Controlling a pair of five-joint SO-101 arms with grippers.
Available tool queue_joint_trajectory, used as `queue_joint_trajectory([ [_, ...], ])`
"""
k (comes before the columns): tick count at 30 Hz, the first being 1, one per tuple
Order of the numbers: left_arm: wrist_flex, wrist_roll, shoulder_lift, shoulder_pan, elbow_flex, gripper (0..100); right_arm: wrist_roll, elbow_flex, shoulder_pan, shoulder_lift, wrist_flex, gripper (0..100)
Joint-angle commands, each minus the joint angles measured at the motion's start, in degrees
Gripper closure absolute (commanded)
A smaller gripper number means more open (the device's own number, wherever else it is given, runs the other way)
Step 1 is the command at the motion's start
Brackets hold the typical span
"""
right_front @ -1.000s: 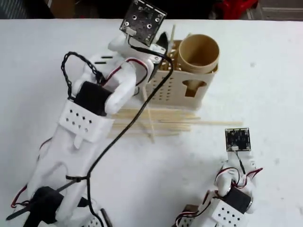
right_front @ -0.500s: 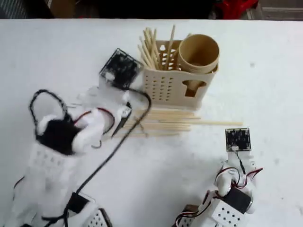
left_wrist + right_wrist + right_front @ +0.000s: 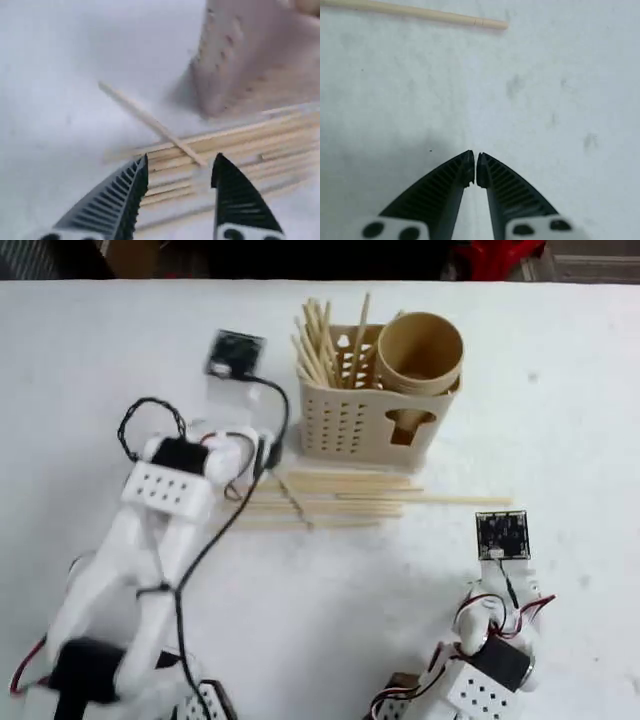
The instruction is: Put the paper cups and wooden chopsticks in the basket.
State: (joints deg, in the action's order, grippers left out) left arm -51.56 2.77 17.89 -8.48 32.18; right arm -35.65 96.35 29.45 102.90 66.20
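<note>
L claw (image 3: 181, 159) open over chopsticks (image 3: 235, 142), R claw (image 3: 474, 156) closed, both empty; high view: cup (image 3: 420, 350) in basket (image 3: 360, 428).

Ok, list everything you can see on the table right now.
basket: one, cream, far middle of table.
paper cups: nested stack, count unclear, tan, basket's right compartment.
standing chopsticks: a bunch, pale wood, basket's left compartment.
loose chopsticks: a pile, pale wood, flat on table before the basket.
table: one, white.
left arm: white, jaws open over the pile's end.
right arm: white, jaws shut over bare table.
</note>
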Motion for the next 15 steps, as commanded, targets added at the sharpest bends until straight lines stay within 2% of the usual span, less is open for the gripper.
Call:
queue_joint_trajectory([
  [1,11.25,11.87,-6.99,2.51,-0.26,78,0.09,0.53,0.22,-0.31,-0.75,97.4],
  [7,18.02,16.35,-14.29,2.59,-0.26,78,0.09,0.53,0.22,-0.31,-0.75,97.4],
  [15,21.54,16.53,-25.01,3.56,-1.58,78,0.09,0.53,0.22,-0.31,-0.75,97.4],
])
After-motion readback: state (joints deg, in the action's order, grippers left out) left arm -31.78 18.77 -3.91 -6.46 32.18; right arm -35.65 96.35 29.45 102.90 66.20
